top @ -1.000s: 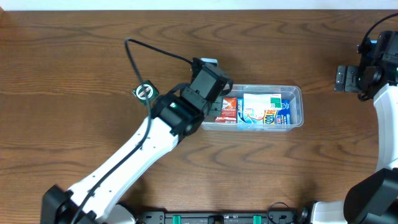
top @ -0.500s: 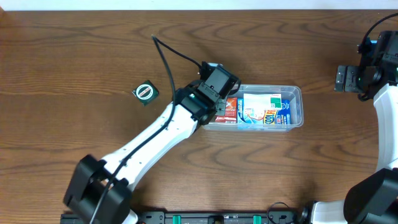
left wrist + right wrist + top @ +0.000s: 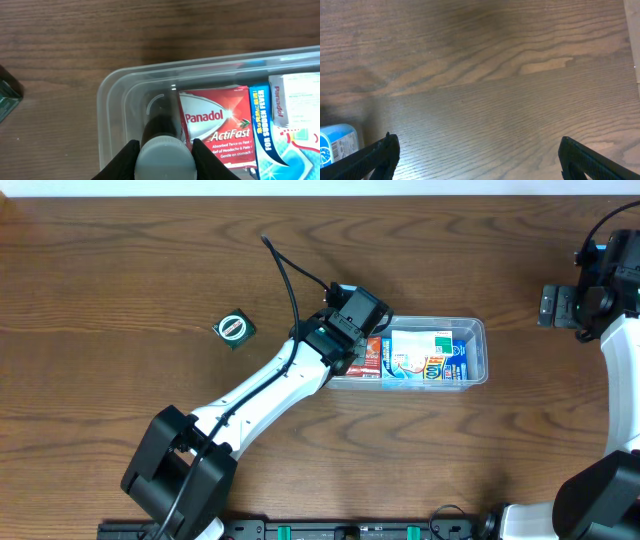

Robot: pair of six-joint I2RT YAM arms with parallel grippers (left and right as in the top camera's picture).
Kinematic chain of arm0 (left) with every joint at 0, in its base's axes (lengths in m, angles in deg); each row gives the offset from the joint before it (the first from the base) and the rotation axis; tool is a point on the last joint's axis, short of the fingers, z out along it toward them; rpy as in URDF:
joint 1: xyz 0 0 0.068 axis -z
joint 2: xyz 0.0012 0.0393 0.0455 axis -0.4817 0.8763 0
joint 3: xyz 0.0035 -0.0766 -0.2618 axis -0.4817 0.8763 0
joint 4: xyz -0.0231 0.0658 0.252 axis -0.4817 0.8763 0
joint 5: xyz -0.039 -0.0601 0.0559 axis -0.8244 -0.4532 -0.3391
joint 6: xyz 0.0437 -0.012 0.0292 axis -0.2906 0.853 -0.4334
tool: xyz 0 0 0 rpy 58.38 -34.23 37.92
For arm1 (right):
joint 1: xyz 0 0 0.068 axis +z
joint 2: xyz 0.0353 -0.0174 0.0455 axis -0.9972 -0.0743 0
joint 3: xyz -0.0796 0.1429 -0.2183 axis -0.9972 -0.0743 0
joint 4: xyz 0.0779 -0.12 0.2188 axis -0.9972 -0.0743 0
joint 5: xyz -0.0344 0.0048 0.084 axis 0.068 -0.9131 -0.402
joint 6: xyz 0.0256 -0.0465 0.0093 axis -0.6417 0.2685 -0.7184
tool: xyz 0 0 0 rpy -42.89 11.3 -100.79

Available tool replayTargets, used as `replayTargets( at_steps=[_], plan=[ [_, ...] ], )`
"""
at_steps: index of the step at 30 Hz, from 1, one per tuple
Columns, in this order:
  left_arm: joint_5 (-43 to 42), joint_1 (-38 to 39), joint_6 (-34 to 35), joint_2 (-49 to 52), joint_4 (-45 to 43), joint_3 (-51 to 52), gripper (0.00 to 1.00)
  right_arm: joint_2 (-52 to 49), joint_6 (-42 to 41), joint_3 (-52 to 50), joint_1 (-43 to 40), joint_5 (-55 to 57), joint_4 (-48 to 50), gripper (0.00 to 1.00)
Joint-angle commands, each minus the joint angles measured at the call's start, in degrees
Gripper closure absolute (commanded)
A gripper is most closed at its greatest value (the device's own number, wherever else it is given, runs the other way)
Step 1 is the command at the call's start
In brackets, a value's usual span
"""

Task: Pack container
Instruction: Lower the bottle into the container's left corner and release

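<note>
Brown wooden table fills the overhead view, with the clear plastic container lying right of centre. The left gripper hangs over the container's left end, its fingers pressed to either side of a dark bottle with a grey cap, which stands in the bare corner of the tub. Beside the bottle lies a red Panadol pack, then a blue pack and a white box, filling the rest of the container. A small green item sits on the table, well apart to the left. At the far right edge, the right gripper is spread wide over bare wood, holding nothing.
</note>
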Motion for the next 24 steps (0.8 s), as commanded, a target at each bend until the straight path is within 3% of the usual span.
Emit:
replayTargets(
  at_steps=[1, 8, 9, 11, 24],
  plan=[
    [2.2, 0.1, 0.1, 0.7, -0.4, -0.7, 0.68, 1.3, -0.8, 0.2, -0.2, 0.3, 0.1, 0.01],
    [2.2, 0.1, 0.1, 0.8, -0.4, -0.7, 0.66, 1.3, -0.8, 0.2, -0.2, 0.3, 0.1, 0.01],
    [2.2, 0.1, 0.1, 0.8, -0.3, -0.7, 0.5, 1.3, -0.8, 0.2, -0.2, 0.3, 0.1, 0.01],
    [2.1, 0.1, 0.1, 0.8, -0.2, -0.7, 0.39, 1.3, -0.8, 0.2, -0.2, 0.3, 0.1, 0.01],
    [2.1, 0.1, 0.1, -0.2, -0.1, -0.7, 0.38, 1.3, -0.8, 0.2, -0.2, 0.3, 0.1, 0.01]
  ],
)
